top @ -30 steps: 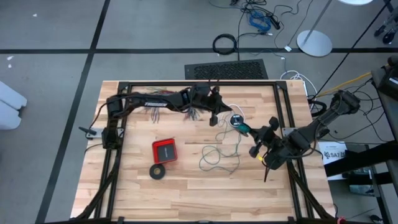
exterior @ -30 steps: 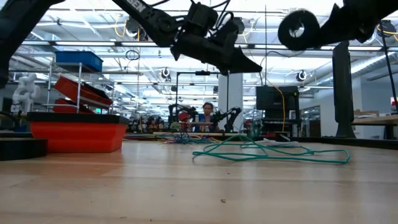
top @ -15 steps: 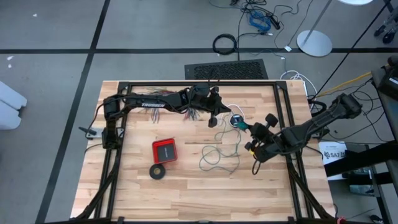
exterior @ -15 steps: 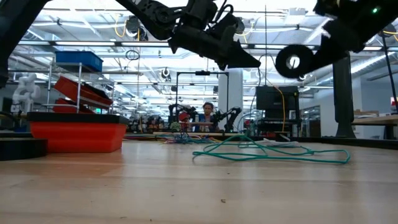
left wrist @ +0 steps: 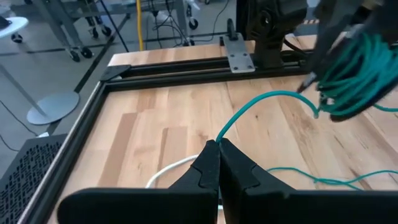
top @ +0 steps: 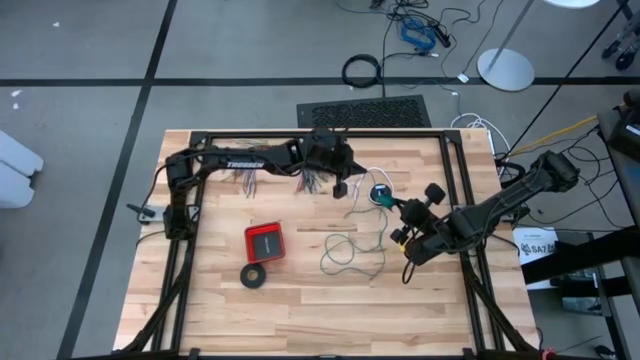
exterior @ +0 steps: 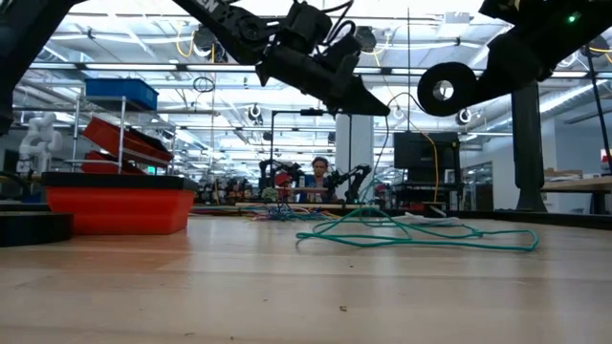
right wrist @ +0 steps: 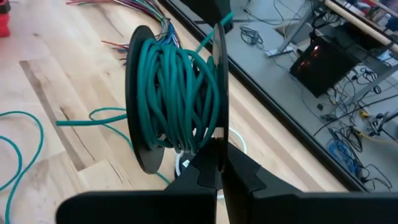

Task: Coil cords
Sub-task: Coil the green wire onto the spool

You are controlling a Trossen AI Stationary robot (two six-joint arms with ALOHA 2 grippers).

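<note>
Motion since a second ago is small but telling. In the high view, the left gripper (top: 341, 187) has drawn back a little toward the table's far edge. The right gripper (top: 410, 222) has turned a little, almost in place. Some of the teal wire (top: 350, 250) lies as a loose tangle on the wood in front of both. The white cord (top: 366, 172) and its black round piece (top: 380, 194) rest untouched between the grippers.

In the low view, the spool (exterior: 442, 91) now hangs lower than it did. Its flat face turns toward this camera, so its axle runs front to back across the table. The tangle lies flat below.

In the left wrist view, the left fingers are pressed together on a single strand of teal wire. From there the strand rises in a gentle curve toward the wound spool beyond.

In the right wrist view, the right fingers pinch the rim of one spool flange. The spool stands on edge, with many turns of wire wrapped between its two discs.

Judging by this, winding is under way: the grippers have spaced out the feeding strand, yet much slack is not yet taken up.
</note>
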